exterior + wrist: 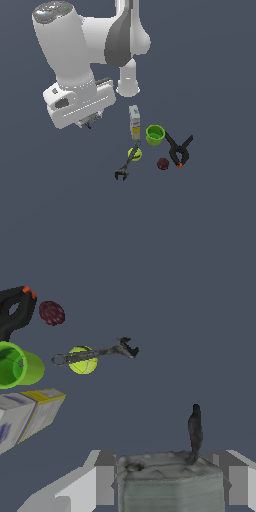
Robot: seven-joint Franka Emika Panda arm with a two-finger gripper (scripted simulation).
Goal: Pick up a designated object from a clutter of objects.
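My gripper (pixel 89 121) is at the exterior view's left, apart from the clutter. In the wrist view the gripper (pixel 167 478) is shut on the designated object (pixel 170 483), a grey blocky item that fills the gap between the two fingers (pixel 95 483). A thin dark stalk (pixel 195 428) sticks out of the block. In the exterior view the object (pixel 91 120) shows only as a small grey bit under the hand. Its blue and white top is hidden. It appears held above the floor.
The clutter lies at the exterior view's right: a white-yellow carton (pixel 134 121) (pixel 27 416), a green cup (pixel 155 134) (pixel 17 365), a black clamp with orange tips (pixel 179 149) (pixel 15 308), a dark red ball (pixel 162 163) (pixel 52 312), a yellow-green ball (pixel 135 153) (pixel 82 361), and a black tool (pixel 126 165) (pixel 100 351).
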